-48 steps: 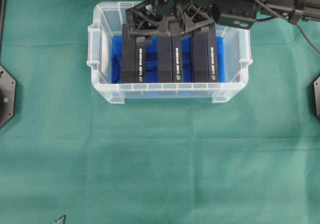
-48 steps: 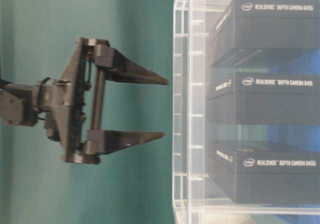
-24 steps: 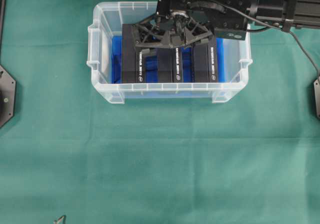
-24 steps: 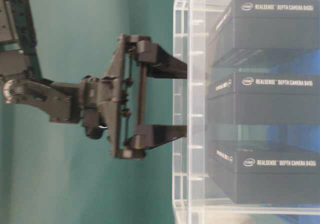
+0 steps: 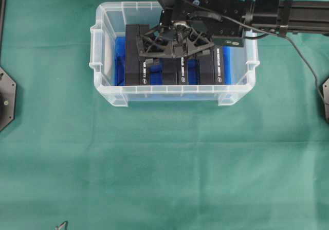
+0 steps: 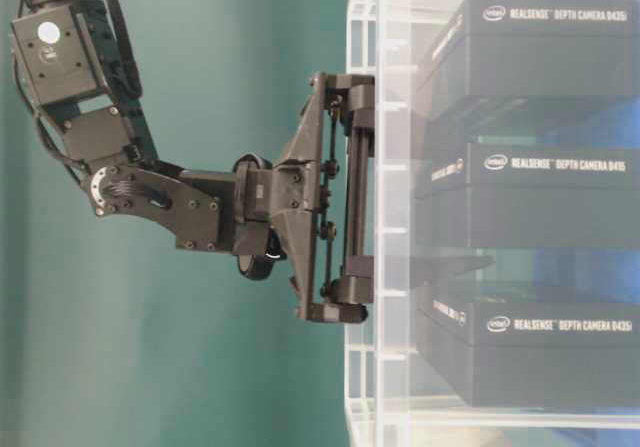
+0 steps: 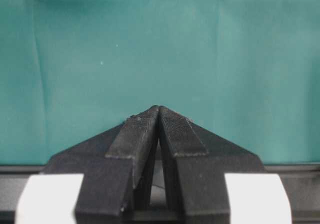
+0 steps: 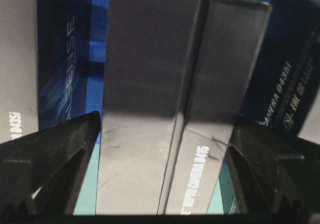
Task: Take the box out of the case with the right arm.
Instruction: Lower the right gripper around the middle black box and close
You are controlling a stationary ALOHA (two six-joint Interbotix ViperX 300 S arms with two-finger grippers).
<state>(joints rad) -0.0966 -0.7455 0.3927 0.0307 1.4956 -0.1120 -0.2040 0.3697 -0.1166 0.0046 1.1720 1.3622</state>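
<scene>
- The right gripper (image 5: 173,52) hangs inside the case (image 5: 103,65), jaws spread wide, one on each side of the middle box (image 8: 165,108) so a squeeze can catch it.
- Nothing is gripped yet.
- Three boxes stand in a row, with gaps for the fingers.
- The left gripper (image 7: 158,115) is pressed closed over the cloth (image 7: 150,43), idle.

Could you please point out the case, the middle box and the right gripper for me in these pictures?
case (image 5: 108,97): overhead view, front left corner of rim.
middle box (image 8: 150,98): right wrist view, its dark top face.
right gripper (image 5: 174,61): overhead view, midway between open fingertips.
</scene>
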